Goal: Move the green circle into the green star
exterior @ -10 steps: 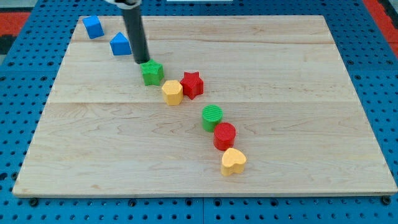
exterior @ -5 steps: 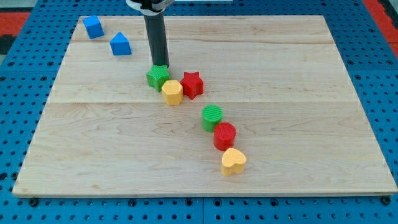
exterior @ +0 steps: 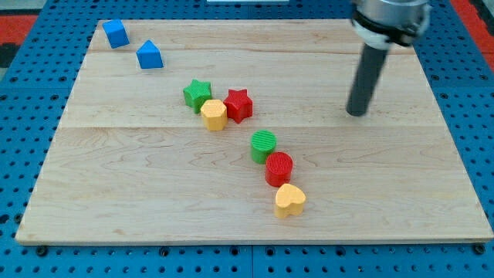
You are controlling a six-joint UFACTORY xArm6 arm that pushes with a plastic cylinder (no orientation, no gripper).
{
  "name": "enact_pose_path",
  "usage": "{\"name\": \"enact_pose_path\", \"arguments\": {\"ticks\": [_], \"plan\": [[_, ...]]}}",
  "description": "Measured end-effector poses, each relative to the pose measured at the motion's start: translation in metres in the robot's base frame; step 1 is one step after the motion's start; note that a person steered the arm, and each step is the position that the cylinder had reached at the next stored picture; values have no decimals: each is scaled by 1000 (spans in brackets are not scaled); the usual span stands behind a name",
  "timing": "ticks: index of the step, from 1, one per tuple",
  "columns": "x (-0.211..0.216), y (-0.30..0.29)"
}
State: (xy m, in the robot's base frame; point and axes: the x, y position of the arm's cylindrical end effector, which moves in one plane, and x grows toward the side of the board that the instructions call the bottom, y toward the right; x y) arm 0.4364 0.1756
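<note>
Camera view shows your bare rod's tip (exterior: 356, 113) touching nothing, so the green circle (exterior: 264, 145) lies well left and below it, with the green star (exterior: 197, 93) farther left.

I can read no text, label, brand, number or sign anywhere here, neither on the blocks nor on the board nor around it.
</note>
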Motion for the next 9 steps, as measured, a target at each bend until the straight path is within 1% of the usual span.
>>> {"name": "enact_pose_path", "arguments": {"ticks": [1,2,3,4,5,6,7,8,9], "plan": [[54,-67],[53,-130],[24,-240],[24,-246],[72,-261],[83,-312],[46,-293],[21,-299],[10,-323]]}}
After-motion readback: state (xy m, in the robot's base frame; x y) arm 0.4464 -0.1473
